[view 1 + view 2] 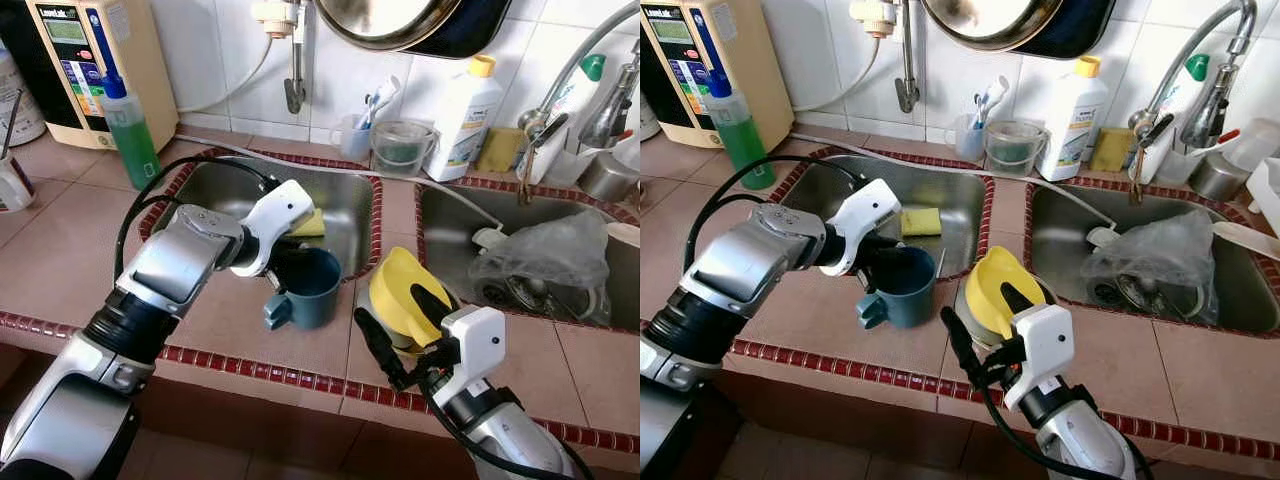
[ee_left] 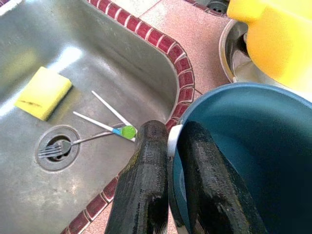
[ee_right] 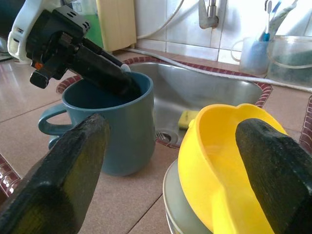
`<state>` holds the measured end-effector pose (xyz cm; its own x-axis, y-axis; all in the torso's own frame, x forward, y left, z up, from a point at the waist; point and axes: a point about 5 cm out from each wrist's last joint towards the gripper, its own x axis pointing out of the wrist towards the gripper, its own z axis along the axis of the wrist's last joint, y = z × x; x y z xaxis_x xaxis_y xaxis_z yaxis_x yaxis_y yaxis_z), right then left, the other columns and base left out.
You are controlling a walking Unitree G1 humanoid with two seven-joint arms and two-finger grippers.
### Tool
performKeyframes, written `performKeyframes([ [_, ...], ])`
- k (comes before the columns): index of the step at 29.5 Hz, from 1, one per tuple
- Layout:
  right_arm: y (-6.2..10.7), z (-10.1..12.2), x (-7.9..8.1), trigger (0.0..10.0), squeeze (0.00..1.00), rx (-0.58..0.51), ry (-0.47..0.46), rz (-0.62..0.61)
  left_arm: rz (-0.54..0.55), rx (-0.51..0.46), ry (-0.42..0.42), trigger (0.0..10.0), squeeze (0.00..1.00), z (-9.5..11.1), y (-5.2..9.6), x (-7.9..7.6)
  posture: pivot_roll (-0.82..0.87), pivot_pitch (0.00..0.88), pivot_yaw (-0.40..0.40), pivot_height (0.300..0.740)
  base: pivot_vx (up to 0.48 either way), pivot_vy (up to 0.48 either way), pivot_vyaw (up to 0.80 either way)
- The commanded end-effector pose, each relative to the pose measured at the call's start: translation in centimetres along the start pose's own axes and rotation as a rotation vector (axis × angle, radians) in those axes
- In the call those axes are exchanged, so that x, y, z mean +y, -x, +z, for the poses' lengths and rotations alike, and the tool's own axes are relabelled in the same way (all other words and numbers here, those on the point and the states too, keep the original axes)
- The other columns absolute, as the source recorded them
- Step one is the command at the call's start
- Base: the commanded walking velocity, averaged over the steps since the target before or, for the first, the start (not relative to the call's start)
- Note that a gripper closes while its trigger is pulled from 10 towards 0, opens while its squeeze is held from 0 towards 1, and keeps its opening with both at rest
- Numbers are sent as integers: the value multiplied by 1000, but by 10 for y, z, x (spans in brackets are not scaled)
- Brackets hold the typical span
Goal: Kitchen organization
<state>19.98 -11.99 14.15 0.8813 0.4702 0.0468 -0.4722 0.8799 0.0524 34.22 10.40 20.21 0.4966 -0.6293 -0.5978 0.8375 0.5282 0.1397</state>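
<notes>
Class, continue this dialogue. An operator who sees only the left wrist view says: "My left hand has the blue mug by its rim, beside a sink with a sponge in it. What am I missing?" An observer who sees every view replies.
Observer: The blue mug stands on the counter, its handle pointing away from the sink, toward the robot.
Operator: Where is my right hand?
Observer: The right hand is open, one finger on each side of the yellow bowl.
Operator: Anything in the other basin?
Observer: A crumpled clear plastic bag lies there.
</notes>
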Motion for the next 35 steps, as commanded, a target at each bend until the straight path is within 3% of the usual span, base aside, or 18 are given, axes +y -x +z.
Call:
performKeyframes([
  [1, -1, 1, -1, 10000, 0, -5, 15, -2, 13, -9, -21, 0, 0, 5, 3, 2, 57, 0, -4, 740, 0, 0, 0],
  [11, -3, 8, -9, 10000, 0, -46, 21, -10, 48, -49, 11, 0, 0, 9, 8, 9, 49, 0, -3, 740, 0, 0, 0],
  [12, -3, 11, -11, 10000, 0, -63, 30, 6, 66, -72, 12, 2039, 0, 12, 11, 12, 50, 0, -6, 740, 0, 0, 0],
  [13, -4, 12, -12, 10000, 0, -64, 30, 7, 83, -85, 16, 2980, 0, 13, 14, 14, 50, 0, -6, 740, 0, 0, 0],
  [14, -4, 12, -12, 10000, 0, -64, 30, 7, 83, -85, 16, 2980, 0, 13, 14, 14, 50, 0, -6, 740, 0, 0, 0],
  [15, -5, 15, -16, 10000, 0, -72, 24, 3, 122, -120, 33, 4353, 0, 17, 20, 21, 50, 0, -12, 740, 0, 0, 0],
  [17, -5, 16, -17, 10000, 0, -76, 21, 1, 134, -131, 40, 4353, 0, 18, 22, 23, 50, 0, -12, 740, 0, 0, 0],
  [18, -8, 19, -22, 10000, 0, -91, 23, -4, 183, -174, 62, 10000, 0, 22, 28, 30, 57, 0, -21, 740, 0, 0, 0],
  [21, -16, 26, -28, 10000, 0, -122, 30, -6, 271, -253, 114, 10000, 0, 27, 36, 41, 62, 0, -28, 740, 0, 0, 0],
  [26, -28, 33, -34, 10000, 0, -166, 22, -20, 323, -348, 171, 10000, 0, 29, 38, 45, 62, 0, -33, 740, 0, 0, 0],
  [32, -57, 42, -40, 10000, 0, -204, 22, -69, 420, -538, 256, 10000, 0, 34, 36, 44, 67, 0, -44, 740, 0, 0, 0],
  [35, -79, 51, -46, 10000, 0, -199, 28, -173, 528, -682, 220, 10000, 0, 40, 40, 42, 74, 0, -53, 740, 0, 0, 0],
])
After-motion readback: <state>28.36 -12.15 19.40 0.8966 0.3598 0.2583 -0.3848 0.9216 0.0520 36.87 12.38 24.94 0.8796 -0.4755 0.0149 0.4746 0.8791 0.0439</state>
